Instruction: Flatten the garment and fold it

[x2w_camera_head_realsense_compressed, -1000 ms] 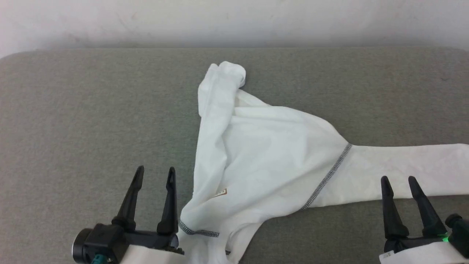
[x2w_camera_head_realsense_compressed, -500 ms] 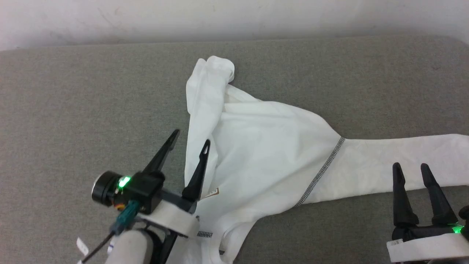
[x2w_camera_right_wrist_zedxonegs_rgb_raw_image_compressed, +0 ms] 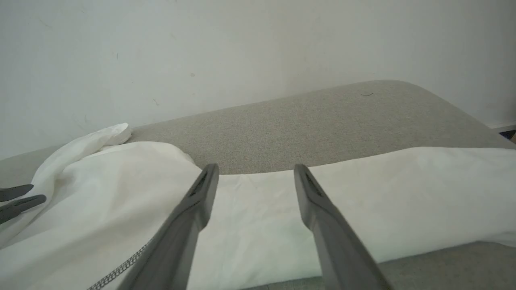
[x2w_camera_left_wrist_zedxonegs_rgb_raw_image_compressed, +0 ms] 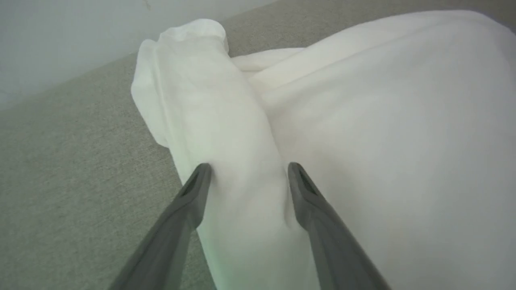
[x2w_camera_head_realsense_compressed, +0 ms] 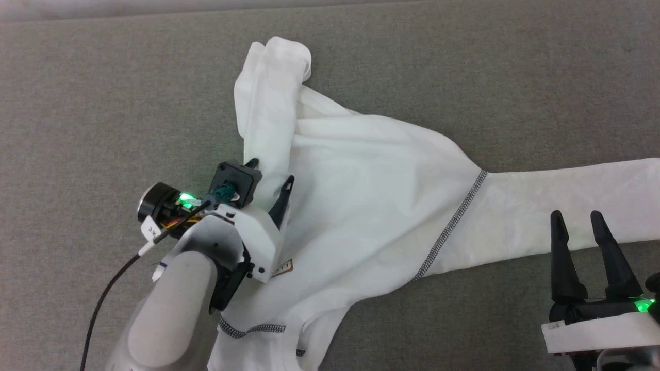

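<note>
The garment is thin, smooth cloth on a matt, coarse-woven surface.

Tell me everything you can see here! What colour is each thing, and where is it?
shirt: one, white, crumpled in the middle of the surface, one long sleeve stretched out to the right, another part bunched up at the far end
stitching: two stretches, dark grey zigzag, one across the shoulder, one at the shirt's near edge
patch: one, small with a brown border, on the shirt beside the left wrist
surface: one, grey fabric, under everything
wall: one, pale, behind the surface
cable: one, black, trailing from the left wrist
left gripper: one, dark, open, a finger on each side of the bunched part
right gripper: one, dark, open, near the stretched sleeve
</note>
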Controlling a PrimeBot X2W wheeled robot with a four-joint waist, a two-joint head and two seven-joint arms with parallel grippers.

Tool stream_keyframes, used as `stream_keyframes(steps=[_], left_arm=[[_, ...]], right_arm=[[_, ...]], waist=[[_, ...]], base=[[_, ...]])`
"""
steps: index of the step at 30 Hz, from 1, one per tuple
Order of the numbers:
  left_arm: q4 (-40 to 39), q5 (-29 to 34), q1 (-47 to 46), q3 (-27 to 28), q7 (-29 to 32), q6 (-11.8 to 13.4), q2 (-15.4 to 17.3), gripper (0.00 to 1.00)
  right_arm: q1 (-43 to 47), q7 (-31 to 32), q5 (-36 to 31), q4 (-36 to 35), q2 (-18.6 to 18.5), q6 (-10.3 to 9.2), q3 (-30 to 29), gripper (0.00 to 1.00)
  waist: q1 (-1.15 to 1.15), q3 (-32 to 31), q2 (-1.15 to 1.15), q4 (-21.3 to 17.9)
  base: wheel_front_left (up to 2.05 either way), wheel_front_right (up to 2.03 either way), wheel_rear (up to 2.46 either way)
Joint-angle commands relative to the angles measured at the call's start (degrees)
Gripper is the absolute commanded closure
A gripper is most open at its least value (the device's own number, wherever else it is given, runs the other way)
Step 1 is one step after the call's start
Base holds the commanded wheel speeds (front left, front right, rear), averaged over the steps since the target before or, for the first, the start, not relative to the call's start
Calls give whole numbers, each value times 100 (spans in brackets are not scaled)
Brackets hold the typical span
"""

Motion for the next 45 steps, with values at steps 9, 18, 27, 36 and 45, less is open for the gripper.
stream_keyframes(steps=[9,18,27,36,45], left_arm=[[583,373,-226,-431,281,93,128,100],[38,-670,-408,222,-95,205,-358,100],[-1168,-2002,-291,1780,14,368,51,100],[120,-1678,254,2501,-1072,598,559,0],[635,-1645,-3,2416,-2188,518,254,0]], right_arm=[[-170,-6,81,66,15,-3,120,0],[-169,-5,71,167,15,-3,70,0],[-118,69,26,177,15,-3,100,0],[-131,197,-99,74,15,-3,60,0],[-70,352,-183,9,15,-3,74,0]], waist=[[-1,174,0,-136],[-1,5,0,-16],[-1,-104,0,145],[-1,59,0,204],[-1,-108,0,310]], base=[[0,0,0],[0,0,0],[0,0,0],[0,0,0],[0,0,0]])
